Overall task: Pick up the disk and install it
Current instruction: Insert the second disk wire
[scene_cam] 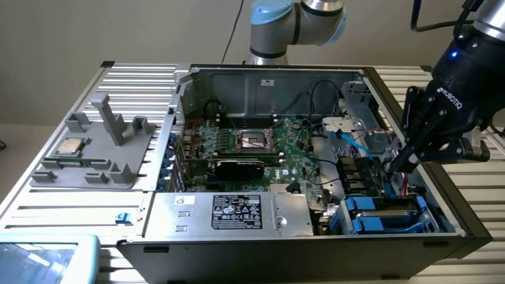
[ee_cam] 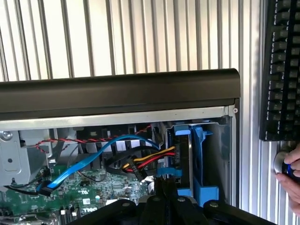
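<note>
The gripper (scene_cam: 400,164) is hovering with clenched fingers, grasping nothing, inside the open computer case (scene_cam: 261,89), while the disk (scene_cam: 384,214) is sitting in its blue bay at the case's corner

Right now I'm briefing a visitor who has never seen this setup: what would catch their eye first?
Most striking is the open computer case lying on the slatted table, its green motherboard exposed. The black claw, shut, reaches down into the case at the exterior view's right, just above the blue-edged disk sitting in the drive bay. On the exterior view's left, a grey fixture holds a small silver processor chip.
</note>
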Motion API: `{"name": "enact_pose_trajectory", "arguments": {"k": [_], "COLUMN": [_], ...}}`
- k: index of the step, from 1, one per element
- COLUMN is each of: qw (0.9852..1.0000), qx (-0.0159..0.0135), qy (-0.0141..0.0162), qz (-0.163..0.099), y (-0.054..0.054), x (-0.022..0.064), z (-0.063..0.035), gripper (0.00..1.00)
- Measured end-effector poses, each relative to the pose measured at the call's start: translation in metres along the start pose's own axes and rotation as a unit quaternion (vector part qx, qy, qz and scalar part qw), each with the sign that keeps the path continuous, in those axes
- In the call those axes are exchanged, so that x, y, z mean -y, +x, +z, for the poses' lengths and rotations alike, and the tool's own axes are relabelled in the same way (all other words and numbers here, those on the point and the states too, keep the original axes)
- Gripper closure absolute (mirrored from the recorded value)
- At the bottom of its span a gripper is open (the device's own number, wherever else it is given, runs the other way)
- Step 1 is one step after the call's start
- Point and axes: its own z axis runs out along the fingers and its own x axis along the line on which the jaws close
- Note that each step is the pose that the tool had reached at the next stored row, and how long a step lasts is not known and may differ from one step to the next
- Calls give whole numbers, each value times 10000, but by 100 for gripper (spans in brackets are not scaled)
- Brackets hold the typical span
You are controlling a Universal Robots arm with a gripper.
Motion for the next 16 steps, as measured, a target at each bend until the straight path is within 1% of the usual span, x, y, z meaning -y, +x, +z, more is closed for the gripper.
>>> {"name": "enact_pose_trajectory", "arguments": {"k": [1, 2, 3, 4, 5, 6, 8, 9, 10, 13, 14, 16], "qw": [10000, 10000, 9999, 9999, 9997, 9996, 9993, 9991, 9989, 9988, 9987, 9983], "qx": [-8, -24, -53, -78, -98, -114, -148, -175, -208, -246, -249, -238], "qy": [-8, -33, -80, -141, -207, -266, -336, -372, -393, -400, -404, -411], "qz": [-4, -13, -31, -47, -63, -74, -110, -115, -116, -143, -171, -336], "y": [0, -1, -1, -1, -1, -1, -6, -7, -9, -24, -28, -28], "x": [1, 2, 1, 1, 1, 1, 2, 4, 5, 5, 8, 8], "z": [-1, -1, 0, 1, 1, 1, -2, -3, -2, -6, -5, -5], "gripper": [89, 89, 89, 89, 89, 89, 89, 89, 89, 89, 89, 89]}}
